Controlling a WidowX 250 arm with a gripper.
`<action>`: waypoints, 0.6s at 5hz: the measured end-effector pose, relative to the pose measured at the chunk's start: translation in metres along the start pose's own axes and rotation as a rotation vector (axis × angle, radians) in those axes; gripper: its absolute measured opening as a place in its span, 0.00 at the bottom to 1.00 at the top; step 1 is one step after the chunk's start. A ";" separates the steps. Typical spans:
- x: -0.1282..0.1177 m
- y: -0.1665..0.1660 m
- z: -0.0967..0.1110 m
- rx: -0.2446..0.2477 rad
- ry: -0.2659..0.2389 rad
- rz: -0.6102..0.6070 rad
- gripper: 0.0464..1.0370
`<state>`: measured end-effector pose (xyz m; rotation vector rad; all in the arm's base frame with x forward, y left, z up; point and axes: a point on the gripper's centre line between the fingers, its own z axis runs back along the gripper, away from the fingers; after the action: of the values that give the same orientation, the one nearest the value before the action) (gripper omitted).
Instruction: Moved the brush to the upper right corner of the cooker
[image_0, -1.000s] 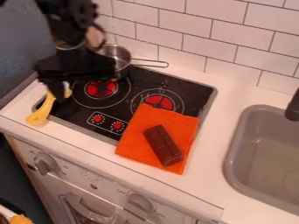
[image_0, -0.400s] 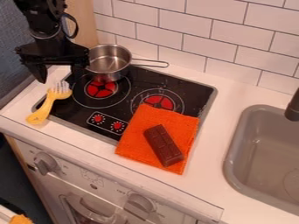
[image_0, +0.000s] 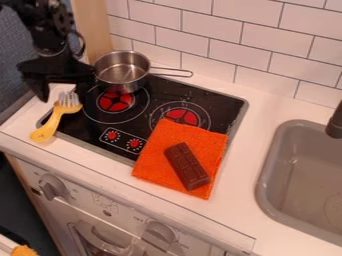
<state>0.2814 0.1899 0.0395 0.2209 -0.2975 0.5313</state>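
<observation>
"Hand first: where is it?"

"That black two-finger hand (image_0: 63, 97) hangs at the left, over the brush's bristle end, its fingers parted and gripping nothing."

"And the big things?"

"Behind everything stands a white tiled wall (image_0: 200, 30). Before it runs a white worktop (image_0: 257, 120), with a pale oven front (image_0: 103, 215) beneath."

"What's set into the worktop?"

"On the left, a black rectangular cooker top (image_0: 217, 107) with red-centred rings. On the right, a grey rounded sink (image_0: 266, 170)."

"Next size down?"

"One bright orange cloth (image_0: 155, 155), laid across the cooker's near right corner and onto the worktop. Then a shiny metal saucepan (image_0: 120, 70) at the cooker's far left corner, its handle pointing right."

"So where's the brush?"

"Yellow, with pale bristles, the brush (image_0: 65, 106) lies across the cooker's left edge: bristle end over the black top, handle end out on the worktop. It isn't at the upper right corner."

"Anything smaller?"

"Just a dark brown segmented chocolate bar (image_0: 187, 167), lying slantwise on the cloth."
</observation>
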 end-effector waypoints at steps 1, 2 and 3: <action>-0.007 0.005 -0.010 0.003 0.038 -0.011 0.96; -0.015 0.007 -0.021 0.000 0.080 -0.010 0.96; -0.010 0.010 -0.025 0.010 0.080 0.003 0.96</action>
<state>0.2730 0.2007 0.0143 0.2087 -0.2173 0.5431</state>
